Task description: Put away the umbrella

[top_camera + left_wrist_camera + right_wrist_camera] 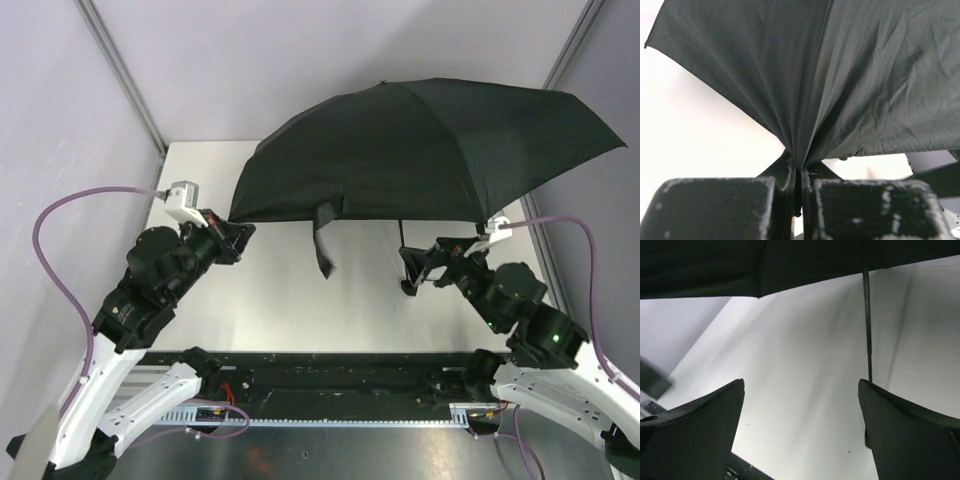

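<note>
The black umbrella (420,150) stands open over the back and right of the white table (270,300), its canopy tilted. Its closure tab (325,245) hangs from the front edge. Its thin shaft (402,235) runs down to the handle (408,275) near the table. My left gripper (238,232) is shut on the canopy's left edge; the left wrist view shows the fabric (840,75) gathered into the shut jaws at my left gripper (800,175). My right gripper (425,265) is open and empty beside the handle; in the right wrist view my right gripper (802,405) holds nothing, with the shaft (868,330) by the right finger.
Grey walls with metal posts (120,75) close in the table at left and right. A black rail (330,375) runs along the near edge between the arm bases. Purple cables (60,215) loop from both wrists.
</note>
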Tool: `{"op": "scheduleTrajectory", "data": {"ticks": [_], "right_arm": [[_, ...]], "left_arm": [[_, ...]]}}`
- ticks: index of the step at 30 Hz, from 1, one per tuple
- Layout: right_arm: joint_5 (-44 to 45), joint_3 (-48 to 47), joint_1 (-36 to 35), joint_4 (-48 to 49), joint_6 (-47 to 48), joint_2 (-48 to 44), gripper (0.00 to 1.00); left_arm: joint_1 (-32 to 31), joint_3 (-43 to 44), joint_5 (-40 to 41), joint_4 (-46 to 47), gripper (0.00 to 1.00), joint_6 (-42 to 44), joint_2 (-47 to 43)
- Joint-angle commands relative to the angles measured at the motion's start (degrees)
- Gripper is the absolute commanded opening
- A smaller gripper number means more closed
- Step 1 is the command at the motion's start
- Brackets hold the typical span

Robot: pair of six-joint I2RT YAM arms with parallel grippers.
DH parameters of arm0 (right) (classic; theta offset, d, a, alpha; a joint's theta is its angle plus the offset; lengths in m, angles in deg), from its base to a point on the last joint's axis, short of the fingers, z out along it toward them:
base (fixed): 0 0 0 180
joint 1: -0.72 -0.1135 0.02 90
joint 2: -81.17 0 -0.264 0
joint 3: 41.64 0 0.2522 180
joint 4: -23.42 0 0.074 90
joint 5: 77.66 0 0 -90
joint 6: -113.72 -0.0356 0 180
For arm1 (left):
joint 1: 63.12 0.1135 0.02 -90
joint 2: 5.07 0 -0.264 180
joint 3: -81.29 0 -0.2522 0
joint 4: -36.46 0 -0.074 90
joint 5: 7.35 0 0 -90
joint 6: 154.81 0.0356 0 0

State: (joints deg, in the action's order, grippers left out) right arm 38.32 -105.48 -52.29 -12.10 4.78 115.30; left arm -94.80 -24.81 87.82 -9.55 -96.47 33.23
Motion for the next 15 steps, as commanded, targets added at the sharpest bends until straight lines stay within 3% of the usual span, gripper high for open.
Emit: {"op": "scheduleTrajectory", "data": {"ticks": [1,4,6,8,12,15], "right_arm": [[-8.12,3.24,1.66,0.98,2.05,-5.29,0.99],[5.25,4.35,3.1,-3.91,-4.71,-1.96,0.99],[5.36,6.15,6.26,-1.84,-5.98,2.19,0.99],[-2.72,7.84,12.08,4.74,-5.22,6.24,0.99],[-28.19,7.78,31.21,19.77,-2.96,18.57,0.95],[-41.46,6.92,36.82,31.29,1.07,27.03,0.94]], "left_arm": [[0.4,3.46,-0.63,2.78,0.0,-0.07,1.08],[0.46,4.68,-0.76,2.87,0.0,0.37,1.15],[0.48,5.52,-0.84,2.76,0.0,0.88,1.05],[0.48,6.02,-1.19,2.75,0.0,1.18,0.89],[0.58,5.8,-2.91,2.8,0.0,1.39,0.44],[0.57,5.22,-4.39,2.73,0.0,1.53,0.38]]}}
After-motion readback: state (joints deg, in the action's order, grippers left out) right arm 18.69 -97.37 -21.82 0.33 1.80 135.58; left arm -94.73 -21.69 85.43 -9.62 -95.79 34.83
